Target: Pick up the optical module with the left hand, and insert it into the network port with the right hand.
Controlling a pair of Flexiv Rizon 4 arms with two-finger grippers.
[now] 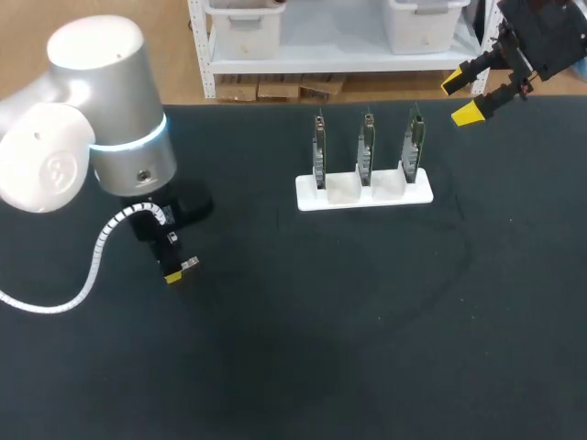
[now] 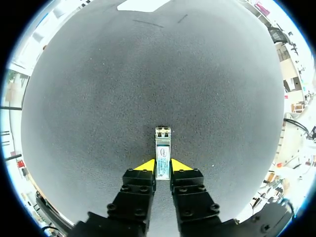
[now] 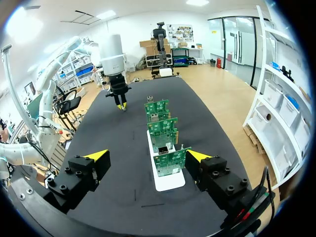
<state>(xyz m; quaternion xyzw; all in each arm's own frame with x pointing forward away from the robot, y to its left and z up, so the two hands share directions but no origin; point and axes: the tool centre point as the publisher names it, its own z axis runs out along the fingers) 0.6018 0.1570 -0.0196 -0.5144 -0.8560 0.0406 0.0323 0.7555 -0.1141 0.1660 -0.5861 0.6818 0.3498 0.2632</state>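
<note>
Small silver module (image 2: 163,153) clamped between the two yellow tips of the left gripper (image 2: 163,167), jaws narrowed onto its long sides. Most of its length sticking out ahead of the jaws, over the black table (image 2: 148,74). Unclear whether lifted or touching the surface.

Well apart from the module, the right gripper (image 3: 147,156): jaws spread wide, holding nothing, hovering off to the right of a white stand (image 3: 165,181) with three upright circuit boards (image 3: 170,162).

Likely best handling: raise straight up, keep the grip square, and offer the free end so the right jaws can take it without twisting, before lining up with a port (image 3: 162,147).
</note>
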